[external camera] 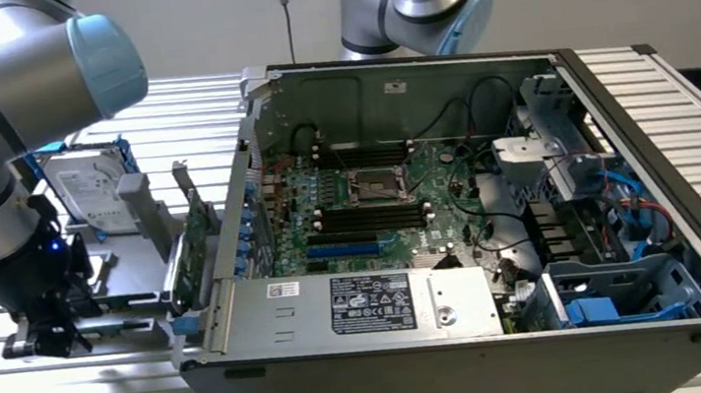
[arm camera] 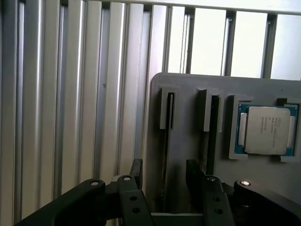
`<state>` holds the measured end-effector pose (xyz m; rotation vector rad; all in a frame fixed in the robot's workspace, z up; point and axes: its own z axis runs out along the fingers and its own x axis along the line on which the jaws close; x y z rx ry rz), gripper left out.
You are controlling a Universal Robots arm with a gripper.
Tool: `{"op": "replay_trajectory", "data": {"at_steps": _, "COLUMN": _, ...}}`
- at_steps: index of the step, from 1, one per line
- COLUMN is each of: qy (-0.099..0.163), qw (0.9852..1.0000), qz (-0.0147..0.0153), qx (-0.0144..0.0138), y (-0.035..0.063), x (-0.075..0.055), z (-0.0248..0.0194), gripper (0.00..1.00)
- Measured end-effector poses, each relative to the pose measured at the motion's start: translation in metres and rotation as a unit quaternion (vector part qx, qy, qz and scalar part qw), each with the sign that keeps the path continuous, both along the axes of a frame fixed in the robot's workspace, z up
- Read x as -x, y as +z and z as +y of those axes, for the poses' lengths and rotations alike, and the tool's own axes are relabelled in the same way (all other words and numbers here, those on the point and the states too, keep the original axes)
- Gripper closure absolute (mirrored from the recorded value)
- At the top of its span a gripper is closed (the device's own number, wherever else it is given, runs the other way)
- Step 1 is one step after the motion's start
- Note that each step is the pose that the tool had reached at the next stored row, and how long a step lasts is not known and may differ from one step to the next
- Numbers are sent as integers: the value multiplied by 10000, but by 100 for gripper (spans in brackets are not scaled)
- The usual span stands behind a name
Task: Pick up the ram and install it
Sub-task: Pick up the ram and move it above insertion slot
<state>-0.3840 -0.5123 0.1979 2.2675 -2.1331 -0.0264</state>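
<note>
My gripper (arm camera: 164,165) hangs open over a grey holder (arm camera: 188,94) on the slatted table. Its two black fingers (arm camera: 136,172) stand on either side of a narrow slot. A thin dark strip, which looks like the ram (arm camera: 165,141) seen edge-on, stands in that slot between the fingers, apart from both. In the exterior view the gripper (external camera: 49,335) is low at the left, beside the open computer case (external camera: 473,341). The motherboard (external camera: 377,193) lies inside with its long black slots (external camera: 367,219).
A second slot (arm camera: 211,122) and a processor chip (arm camera: 265,129) sit in the same holder. A hard drive (external camera: 92,191) and a tall green card (external camera: 203,235) stand between the arm and the case wall. A second arm (external camera: 414,1) rises behind the case.
</note>
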Motion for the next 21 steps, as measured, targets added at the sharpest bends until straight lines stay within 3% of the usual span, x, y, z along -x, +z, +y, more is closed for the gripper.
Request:
{"op": "replay_trajectory", "data": {"at_steps": 9, "qy": -14, "qw": 10000, "qz": 0, "qx": 0, "y": -12, "x": -8, "z": 0, "gripper": 50}}
{"op": "replay_trajectory", "data": {"at_steps": 14, "qy": -17, "qw": 10000, "qz": 0, "qx": 0, "y": -13, "x": -9, "z": 0, "gripper": 37}}
{"op": "replay_trajectory", "data": {"at_steps": 15, "qy": -17, "qw": 10000, "qz": 0, "qx": 0, "y": -13, "x": -9, "z": 0, "gripper": 31}}
{"op": "replay_trajectory", "data": {"at_steps": 21, "qy": -18, "qw": 10000, "qz": 0, "qx": 0, "y": -14, "x": -9, "z": 0, "gripper": 31}}
